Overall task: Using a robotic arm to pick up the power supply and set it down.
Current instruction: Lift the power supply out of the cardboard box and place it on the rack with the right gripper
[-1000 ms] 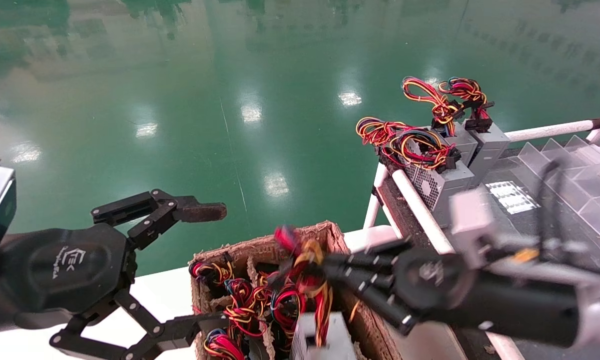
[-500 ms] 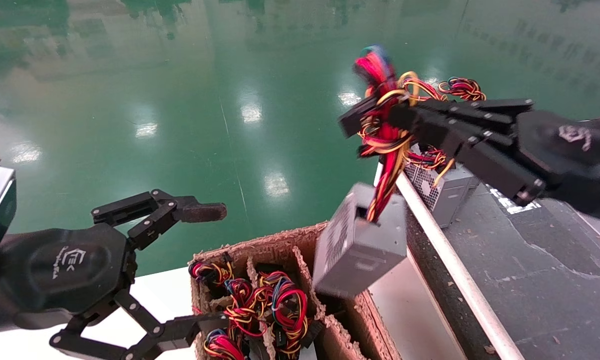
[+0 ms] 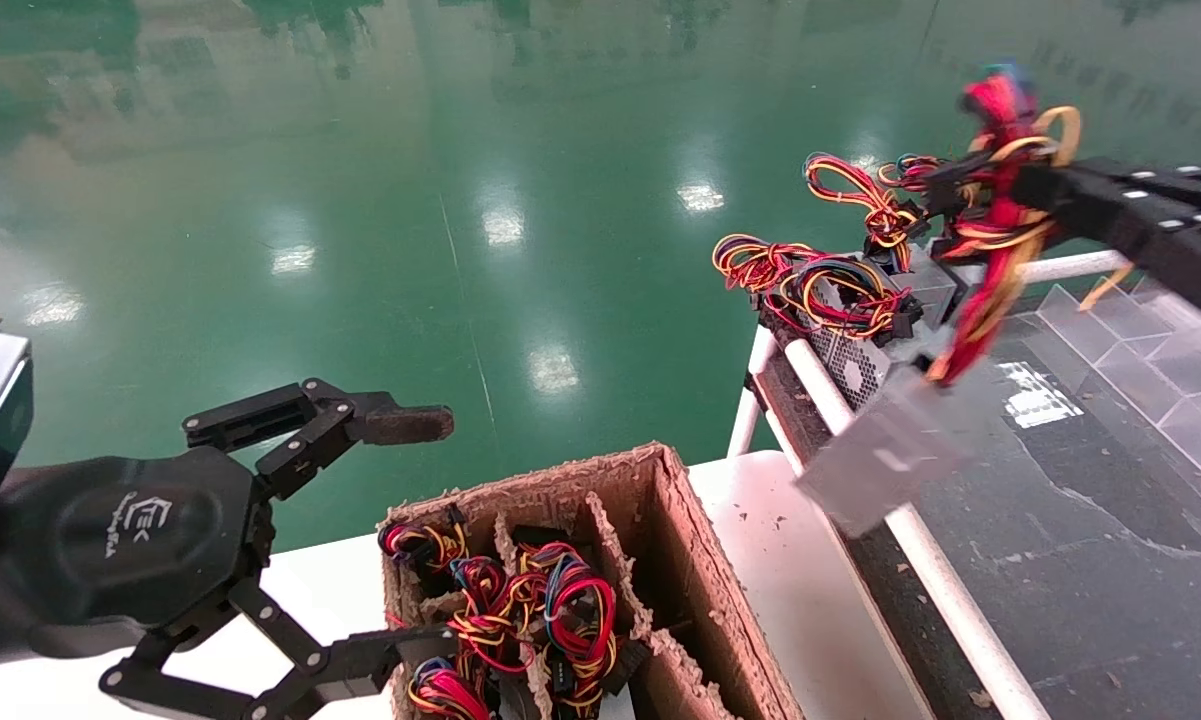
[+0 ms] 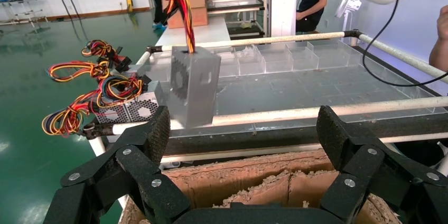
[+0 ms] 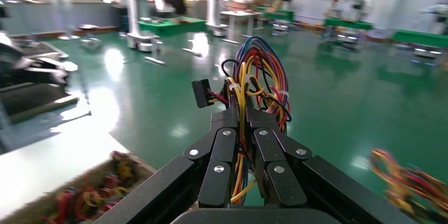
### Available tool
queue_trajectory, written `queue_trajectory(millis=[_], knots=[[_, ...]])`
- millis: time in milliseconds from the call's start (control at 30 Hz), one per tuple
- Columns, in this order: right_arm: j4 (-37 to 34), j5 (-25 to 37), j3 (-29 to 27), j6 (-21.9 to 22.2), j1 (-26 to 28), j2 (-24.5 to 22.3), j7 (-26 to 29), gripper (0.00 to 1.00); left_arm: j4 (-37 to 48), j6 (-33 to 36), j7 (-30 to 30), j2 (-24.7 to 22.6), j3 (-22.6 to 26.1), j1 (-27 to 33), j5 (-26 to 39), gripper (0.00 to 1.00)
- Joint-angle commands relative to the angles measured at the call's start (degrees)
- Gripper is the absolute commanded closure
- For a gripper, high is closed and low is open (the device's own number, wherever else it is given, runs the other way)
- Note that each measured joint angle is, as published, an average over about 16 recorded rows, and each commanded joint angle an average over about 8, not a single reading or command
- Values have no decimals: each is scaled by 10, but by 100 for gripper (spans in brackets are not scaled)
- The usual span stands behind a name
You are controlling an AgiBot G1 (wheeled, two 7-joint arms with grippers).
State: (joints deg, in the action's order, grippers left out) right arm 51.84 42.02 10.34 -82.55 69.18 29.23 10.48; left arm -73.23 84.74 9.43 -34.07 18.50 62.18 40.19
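Right claw (image 3: 1020, 190), jointed black link fingers clamped on the red-yellow-black wire bundle (image 3: 995, 200); the grey sheet-metal power supply (image 3: 885, 450), one side perforated, dangles above the table (image 3: 1080, 540) edge. Left claw (image 3: 400, 530), "TEK" palm, gapes beside the cardboard box (image 3: 650, 520)

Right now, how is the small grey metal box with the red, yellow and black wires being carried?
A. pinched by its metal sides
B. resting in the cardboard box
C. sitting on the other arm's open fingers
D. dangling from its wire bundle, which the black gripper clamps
D: the right gripper is shut on the wire bundle, and the small grey metal box hangs below it in the air.
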Motion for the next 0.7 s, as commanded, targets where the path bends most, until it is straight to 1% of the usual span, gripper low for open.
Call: queue_trajectory(millis=[33, 167, 333, 500, 700], knots=[[-15, -1, -7, -2, -4, -13, -9, 100, 0, 0, 0, 0, 0, 0, 0, 0], [-46, 5, -14, 6, -15, -32, -30, 100, 0, 0, 0, 0, 0, 0, 0, 0], [-83, 23, -19, 36, -23, -44, -62, 100, 0, 0, 0, 0, 0, 0, 0, 0], [-116, 44, -14, 67, -17, -34, -82, 100, 0, 0, 0, 0, 0, 0, 0, 0], [-153, 85, 10, 77, 18, -9, -95, 100, 0, 0, 0, 0, 0, 0, 0, 0]])
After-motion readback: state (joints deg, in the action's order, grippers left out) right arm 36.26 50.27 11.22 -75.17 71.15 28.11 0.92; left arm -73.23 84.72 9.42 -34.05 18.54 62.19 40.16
